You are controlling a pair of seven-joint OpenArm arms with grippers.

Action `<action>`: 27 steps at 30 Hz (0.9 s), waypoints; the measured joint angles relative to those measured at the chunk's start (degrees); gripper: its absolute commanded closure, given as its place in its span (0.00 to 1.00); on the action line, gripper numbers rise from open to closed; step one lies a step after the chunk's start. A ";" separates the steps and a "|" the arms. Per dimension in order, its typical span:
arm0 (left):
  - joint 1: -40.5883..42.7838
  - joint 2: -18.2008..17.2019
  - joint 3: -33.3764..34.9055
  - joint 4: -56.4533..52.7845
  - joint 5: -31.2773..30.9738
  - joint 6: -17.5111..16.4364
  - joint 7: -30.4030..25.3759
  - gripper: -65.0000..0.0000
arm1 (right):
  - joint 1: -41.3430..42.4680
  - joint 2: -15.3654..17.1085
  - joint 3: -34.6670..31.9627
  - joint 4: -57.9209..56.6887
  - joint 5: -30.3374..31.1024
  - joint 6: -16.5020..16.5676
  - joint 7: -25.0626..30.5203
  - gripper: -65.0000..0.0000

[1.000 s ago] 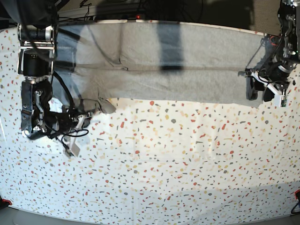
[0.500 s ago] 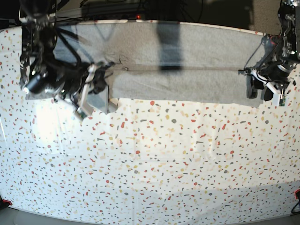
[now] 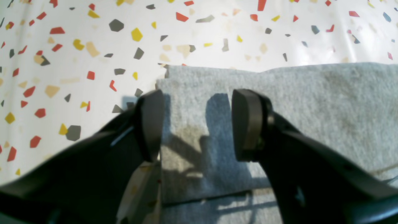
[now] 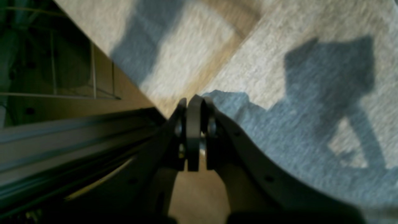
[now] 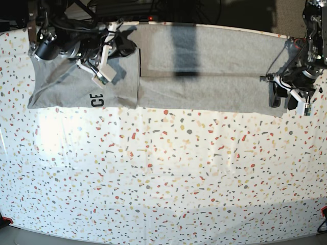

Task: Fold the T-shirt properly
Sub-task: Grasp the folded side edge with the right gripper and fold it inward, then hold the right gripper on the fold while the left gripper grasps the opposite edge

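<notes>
Speckled tabletop [image 5: 163,178] carries the T-shirt [image 5: 204,66] along its far edge, where the right claw [image 4: 194,109], raised high over the lettered left end, pinches fabric, while the left claw [image 3: 197,124] hovers parted over the right corner.

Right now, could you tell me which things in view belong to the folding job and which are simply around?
Part of the job:
- T-shirt, grey, black lettering showing on its folded flap
- right gripper, shut on the shirt fabric
- left gripper, open over the shirt's corner

Just around:
- speckled table
- cables behind the table
</notes>
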 measured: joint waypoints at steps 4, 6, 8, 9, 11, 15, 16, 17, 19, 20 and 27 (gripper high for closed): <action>0.00 0.02 0.00 0.00 -0.04 0.00 0.00 0.48 | 0.09 0.00 0.00 0.00 0.00 0.00 -1.75 0.83; 0.00 -0.02 0.00 0.00 -0.02 0.00 0.00 0.48 | 0.07 0.09 0.00 0.00 0.07 0.00 -3.02 0.67; 0.02 0.00 0.00 0.00 -0.02 0.02 0.00 0.48 | 0.07 0.11 0.00 0.00 1.70 -0.02 -4.68 0.57; 0.00 0.00 0.00 0.00 -0.04 0.00 0.00 0.48 | 0.07 0.11 0.00 0.00 3.15 0.00 -4.94 0.55; 0.00 0.00 0.00 0.00 -0.04 0.00 0.00 0.48 | 0.07 0.11 0.00 0.00 7.02 0.00 -5.62 0.55; 0.00 -0.02 0.00 0.00 -0.02 0.02 0.00 0.48 | 0.39 0.13 0.02 0.00 11.63 0.07 -5.20 0.55; 0.00 -0.02 0.00 0.00 -0.02 0.00 0.00 0.48 | 0.76 0.11 0.39 0.00 11.87 0.17 -4.48 0.55; 0.02 -0.15 0.00 0.00 -0.02 0.00 -0.33 0.48 | 1.31 0.11 0.92 0.00 11.85 0.17 -3.87 0.55; 0.02 -0.52 0.00 0.00 -0.09 -0.15 -1.44 0.48 | 2.64 0.13 2.89 0.02 11.80 0.17 -2.89 0.55; -0.02 -0.46 -0.63 0.00 -0.81 -0.17 -1.44 0.48 | 3.32 0.11 3.98 0.04 11.26 0.17 -2.73 0.55; 3.74 -0.55 -9.73 0.00 -8.74 -2.36 -2.84 0.48 | 4.79 0.11 13.00 0.09 8.31 0.17 -2.78 0.55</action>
